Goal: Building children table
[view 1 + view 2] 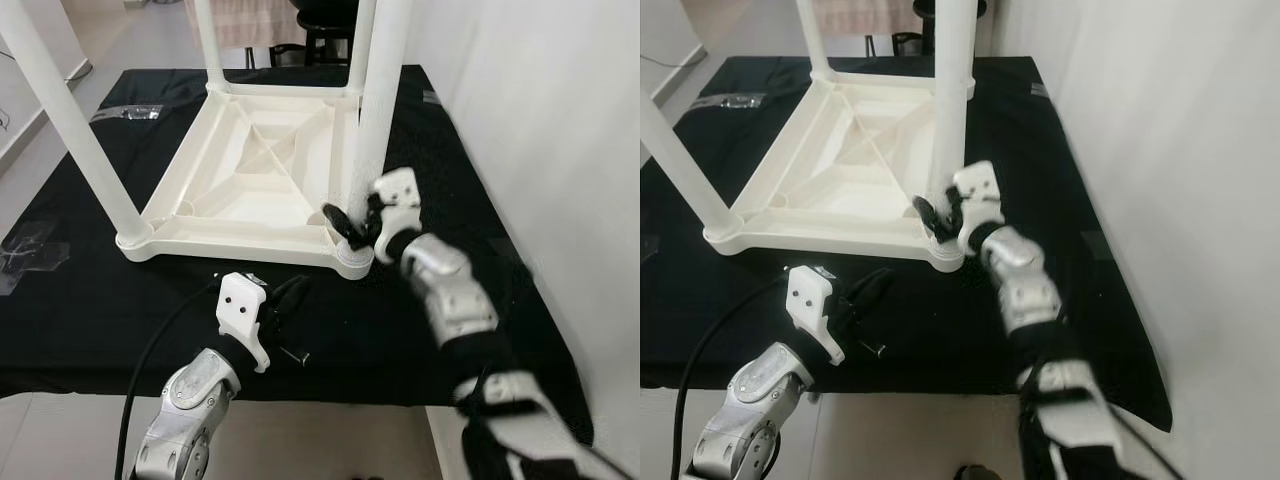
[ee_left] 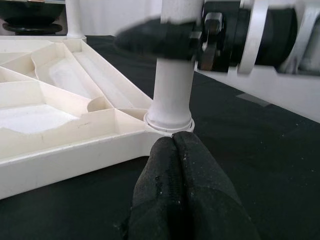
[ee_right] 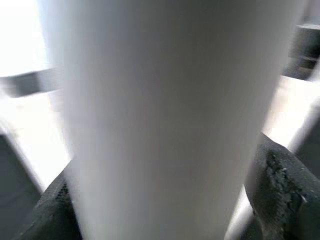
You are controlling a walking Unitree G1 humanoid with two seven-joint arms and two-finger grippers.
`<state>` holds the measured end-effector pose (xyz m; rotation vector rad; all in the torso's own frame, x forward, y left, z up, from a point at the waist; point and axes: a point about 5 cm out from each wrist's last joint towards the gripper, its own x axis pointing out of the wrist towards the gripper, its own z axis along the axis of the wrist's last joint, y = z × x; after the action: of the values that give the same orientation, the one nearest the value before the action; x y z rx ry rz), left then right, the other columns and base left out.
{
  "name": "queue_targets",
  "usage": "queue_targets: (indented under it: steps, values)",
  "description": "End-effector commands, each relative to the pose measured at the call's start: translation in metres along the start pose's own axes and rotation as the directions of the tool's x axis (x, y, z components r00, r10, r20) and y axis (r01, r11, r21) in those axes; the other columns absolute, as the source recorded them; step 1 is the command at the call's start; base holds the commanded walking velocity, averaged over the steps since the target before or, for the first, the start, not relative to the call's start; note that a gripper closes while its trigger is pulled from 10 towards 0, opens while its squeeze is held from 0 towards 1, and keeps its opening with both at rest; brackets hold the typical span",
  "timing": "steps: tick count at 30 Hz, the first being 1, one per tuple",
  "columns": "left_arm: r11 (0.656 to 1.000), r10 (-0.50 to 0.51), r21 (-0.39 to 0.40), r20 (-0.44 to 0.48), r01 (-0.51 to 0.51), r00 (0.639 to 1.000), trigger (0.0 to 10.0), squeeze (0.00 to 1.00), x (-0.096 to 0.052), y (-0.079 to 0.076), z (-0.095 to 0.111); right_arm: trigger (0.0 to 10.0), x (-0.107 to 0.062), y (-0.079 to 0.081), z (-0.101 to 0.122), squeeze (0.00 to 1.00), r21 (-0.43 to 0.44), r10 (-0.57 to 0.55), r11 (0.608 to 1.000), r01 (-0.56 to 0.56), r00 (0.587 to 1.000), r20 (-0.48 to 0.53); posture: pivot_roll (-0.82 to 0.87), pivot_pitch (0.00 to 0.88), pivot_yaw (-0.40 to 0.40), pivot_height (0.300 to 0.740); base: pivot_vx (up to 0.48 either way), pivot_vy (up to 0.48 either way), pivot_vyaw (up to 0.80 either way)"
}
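A white plastic children's table (image 1: 250, 170) lies upside down on a black cloth (image 1: 80, 300), legs pointing up. My right gripper (image 1: 350, 228) is at the base of the near right leg (image 1: 375, 100), just above its socket, shut on it. Seen from the right wrist, that leg (image 3: 165, 120) stands between the two black fingers (image 3: 280, 180). My left gripper (image 1: 292, 297) rests low over the cloth in front of the table's near edge, shut with nothing held. In the left wrist view its fingertips (image 2: 175, 150) point at the same leg's socket (image 2: 169, 122).
A white wall (image 1: 560, 150) runs close along the right side. The near left leg (image 1: 80, 130) and a far leg (image 1: 210, 45) also stand up. Clear plastic wrap (image 1: 25, 250) lies at the cloth's left. A black cable (image 1: 150, 360) trails from my left arm.
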<state>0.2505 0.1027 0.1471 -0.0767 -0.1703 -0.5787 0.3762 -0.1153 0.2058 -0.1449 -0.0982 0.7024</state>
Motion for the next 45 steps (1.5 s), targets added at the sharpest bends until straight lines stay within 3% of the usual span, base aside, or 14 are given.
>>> queue_targets:
  steps: [1,6,8,22,27,29,33,37,38,39,40,42,43,45]
  values:
    - [1.0,0.003,-0.008,-0.026,-0.003,1.0,10.0,0.0,-0.002,0.001,-0.005,10.0,0.003,0.01,-0.007,0.0,0.015,0.166,0.986,-0.166,0.986,-0.021,0.04,0.142,-0.039,0.74,0.0,0.0,0.0]
    - [1.0,0.004,-0.008,-0.026,-0.004,1.0,10.0,0.0,-0.002,0.001,-0.005,10.0,0.004,0.007,-0.006,0.0,0.018,0.241,0.97,-0.241,0.97,-0.04,0.04,0.141,-0.04,0.74,0.0,0.0,0.0]
    - [1.0,0.005,-0.009,-0.026,-0.005,1.0,10.0,0.0,-0.002,0.001,-0.005,0.0,0.006,0.0,-0.007,0.0,0.028,0.186,0.982,-0.185,0.981,-0.054,0.04,0.143,-0.041,0.74,0.0,0.0,0.0]
    - [1.0,0.003,-0.012,-0.028,-0.003,1.0,10.0,0.0,-0.004,0.0,-0.005,0.0,-0.008,-0.014,-0.021,0.0,-0.008,0.156,0.988,-0.157,0.983,-0.097,0.03,0.149,-0.032,0.74,0.0,0.0,0.0]
    - [1.0,0.003,-0.011,-0.03,-0.003,1.0,10.0,0.0,-0.005,0.0,-0.006,0.0,-0.02,-0.026,-0.03,0.0,-0.046,-0.041,0.998,0.035,0.989,-0.14,0.04,0.147,-0.04,0.74,0.0,0.0,0.0]
    - [1.0,0.003,-0.008,-0.031,-0.003,0.999,10.0,0.0,-0.006,0.001,-0.005,0.0,-0.03,-0.042,-0.035,0.0,-0.12,-0.441,0.897,0.426,0.883,-0.162,0.04,0.148,-0.038,0.74,0.0,0.0,0.0]
    - [1.0,0.0,0.0,-0.039,0.0,0.999,10.0,0.0,-0.006,0.003,-0.006,0.0,-0.029,0.034,-0.062,0.0,-0.004,-0.427,0.901,0.434,0.884,-0.193,0.03,0.142,-0.013,0.74,0.0,0.0,0.0]
    - [1.0,-0.003,0.001,-0.042,0.003,0.999,10.0,0.0,-0.006,0.003,-0.006,0.0,-0.023,0.039,-0.071,0.0,0.001,-0.391,0.916,0.402,0.892,-0.226,0.05,0.144,-0.022,0.74,0.0,0.0,0.0]
    - [1.0,-0.003,0.001,-0.042,0.003,0.999,10.0,0.0,-0.006,0.003,-0.006,3.4,-0.021,0.033,-0.068,0.0,-0.024,-0.418,0.905,0.424,0.88,-0.226,0.04,0.143,-0.021,0.74,0.0,0.0,0.0]
    - [1.0,-0.003,0.001,-0.042,0.003,0.999,10.0,0.0,-0.006,0.003,-0.006,3.4,-0.021,0.033,-0.068,0.0,-0.024,-0.418,0.905,0.424,0.88,-0.226,0.04,0.143,-0.021,0.74,0.0,0.0,0.0]
    - [1.0,-0.002,0.002,-0.042,0.002,0.999,10.0,0.0,-0.006,0.003,-0.006,10.0,-0.018,0.026,-0.066,0.0,-0.02,-0.428,0.9,0.435,0.875,-0.227,0.04,0.146,-0.018,0.74,0.0,0.0,0.0]
    - [1.0,-0.001,0.003,-0.041,0.001,0.999,10.0,0.0,-0.006,0.003,-0.005,10.0,-0.017,0.023,-0.065,0.0,-0.016,-0.437,0.895,0.445,0.87,-0.228,0.04,0.146,-0.018,0.74,0.0,0.0,0.0]
    - [1.0,0.001,0.004,-0.041,-0.001,0.999,10.0,0.0,-0.006,0.004,-0.005,10.0,-0.016,0.022,-0.061,0.91,0.005,-0.417,0.904,0.427,0.886,-0.204,0.04,0.146,-0.017,0.74,0.0,0.0,0.0]
    - [1.0,0.001,0.004,-0.041,-0.001,0.999,10.0,0.0,-0.006,0.004,-0.005,10.0,-0.016,0.022,-0.061,0.91,0.005,-0.417,0.904,0.427,0.886,-0.204,0.04,0.146,-0.017,0.74,0.0,0.0,0.0]
